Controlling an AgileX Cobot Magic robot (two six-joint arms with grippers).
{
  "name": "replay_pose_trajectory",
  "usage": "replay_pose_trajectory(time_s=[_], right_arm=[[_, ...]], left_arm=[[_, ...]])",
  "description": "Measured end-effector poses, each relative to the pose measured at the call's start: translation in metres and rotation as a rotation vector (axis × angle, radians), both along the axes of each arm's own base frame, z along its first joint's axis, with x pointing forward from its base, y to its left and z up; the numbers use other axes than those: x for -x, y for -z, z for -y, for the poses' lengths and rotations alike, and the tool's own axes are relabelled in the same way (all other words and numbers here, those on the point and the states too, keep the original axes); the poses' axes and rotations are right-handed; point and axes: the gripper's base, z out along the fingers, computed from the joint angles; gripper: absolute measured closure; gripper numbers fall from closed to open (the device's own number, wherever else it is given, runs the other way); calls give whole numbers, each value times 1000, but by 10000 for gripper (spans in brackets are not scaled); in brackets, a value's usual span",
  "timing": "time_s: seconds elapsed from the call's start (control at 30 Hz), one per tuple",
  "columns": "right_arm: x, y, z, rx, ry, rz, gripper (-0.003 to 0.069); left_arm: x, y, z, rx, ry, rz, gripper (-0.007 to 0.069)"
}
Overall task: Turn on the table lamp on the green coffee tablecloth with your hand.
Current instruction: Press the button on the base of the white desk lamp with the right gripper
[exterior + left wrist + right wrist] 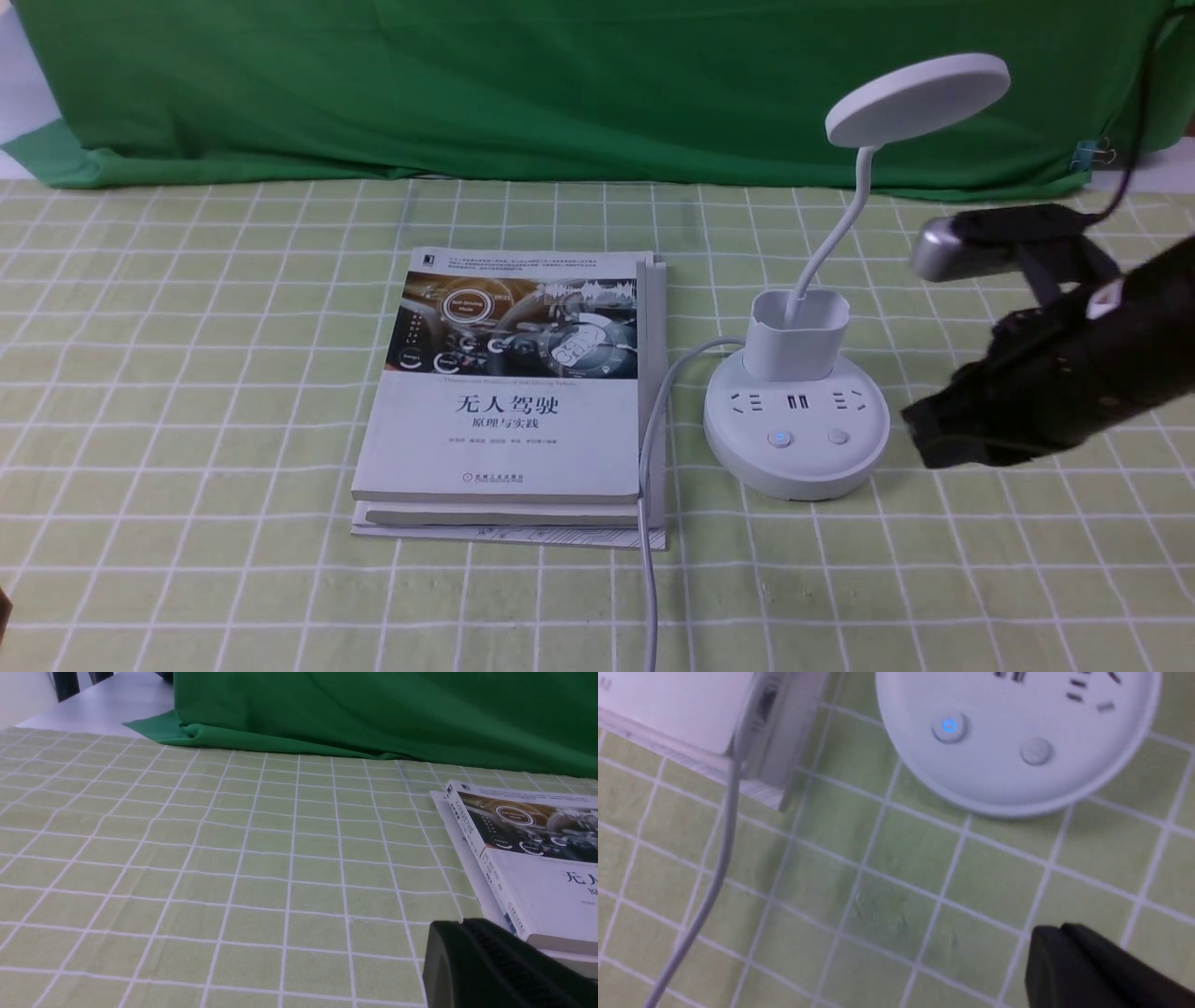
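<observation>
From the front, the white table lamp with a flat round head stands on the light green checked tablecloth. The black right pincer is just beside its base. It looks shut and holds nothing.

In the left wrist view, the black left pincer looks shut and empty too.

In the right wrist view, the blue-lit round button and the plain round button sit close together. The pincer might press the wrong one, or push the lamp sideways.

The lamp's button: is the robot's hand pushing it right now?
No, the right gripper is off the table lamp, with bare green coffee tablecloth showing between its tip and the lamp's round base.
</observation>
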Motion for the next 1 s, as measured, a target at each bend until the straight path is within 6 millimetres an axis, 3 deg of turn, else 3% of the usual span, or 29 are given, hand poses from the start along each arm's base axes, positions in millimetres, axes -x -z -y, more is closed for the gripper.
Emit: replay_pose_trajectory(time_s=[0.03,0.07,0.17,0.4,0.63,1.0], right_arm=[[0,-1,-1,-1,-3,5,628],[-14,8,-12,15,-29,0,628],[-34,20,-21,49,-51,-2,628],[-74,48,-26,86,-43,-34,627],[-84,54,-28,90,-43,-43,627],[-82,57,-28,98,-45,-81,627]], left_arm=[[0,0,0,0,0,0,622],[0,0,0,0,0,0,622],[0,0,0,0,0,0,622],[0,0,0,0,0,0,622],[0,0,0,0,0,0,622],[0,0,0,0,0,0,622]])
